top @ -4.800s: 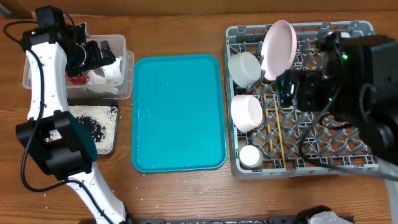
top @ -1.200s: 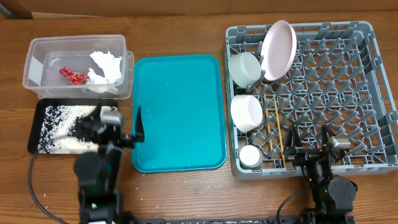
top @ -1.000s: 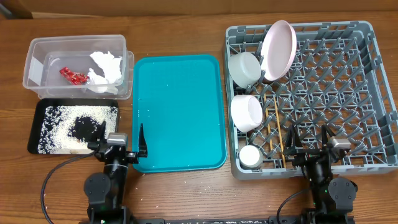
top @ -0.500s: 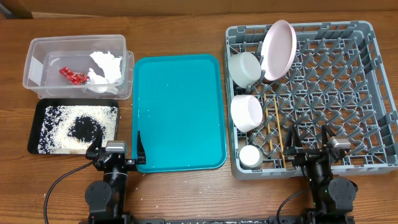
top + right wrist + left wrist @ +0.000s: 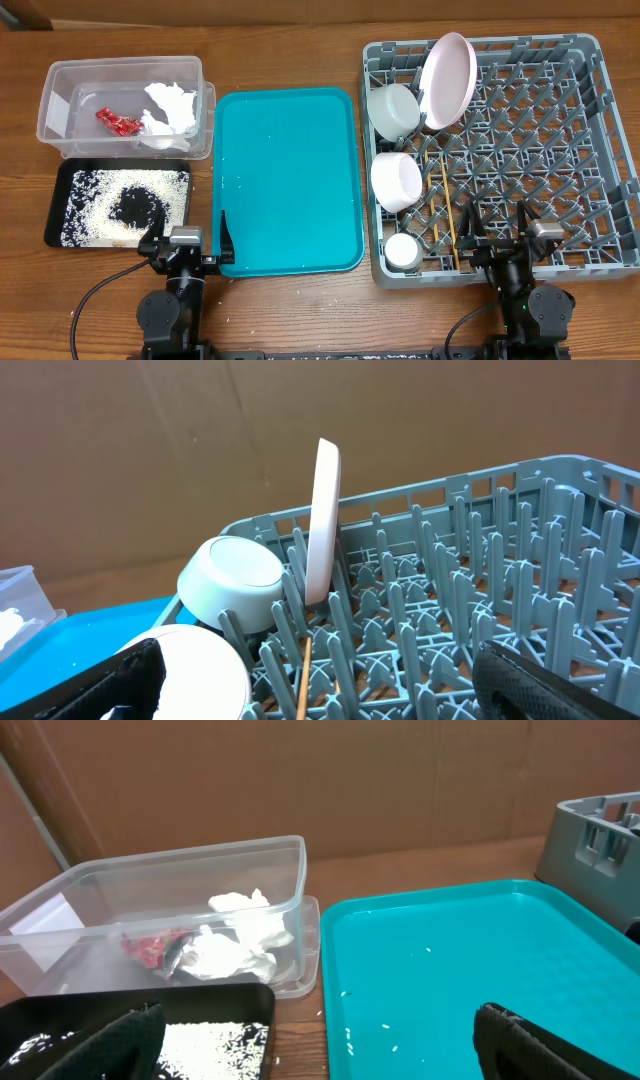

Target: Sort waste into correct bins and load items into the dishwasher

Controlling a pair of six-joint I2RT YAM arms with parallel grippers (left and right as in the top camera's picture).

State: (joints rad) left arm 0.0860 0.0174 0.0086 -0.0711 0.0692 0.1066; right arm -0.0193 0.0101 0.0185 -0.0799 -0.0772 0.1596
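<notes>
Waste sat sorted: red wrapper [image 5: 117,121] & napkin [image 5: 168,108] in clear tub [image 5: 60,90], rice [image 5: 100,200] in black tray [image 5: 52,215] just in front. Plate [image 5: 447,80], bowls [image 5: 396,180], cup [image 5: 404,252] & chopsticks [image 5: 445,215] stood in dish rack [image 5: 600,150], right of teal tray [image 5: 290,180]. Left gripper [image 5: 186,243] and right gripper [image 5: 497,235] hung well above table [image 5: 300,50] near edge, fingers spread, holding nothing. Job looked near done; a clean finish prob. meant resting arms w/o nudging tray or rack. Few white specks on teal tray; nothing blocked either arm.

You see a clear plastic tub [image 5: 125,66], a shiny teal tray [image 5: 290,180], a grey plastic rack [image 5: 482,44] and a wooden surface [image 5: 300,305].
</notes>
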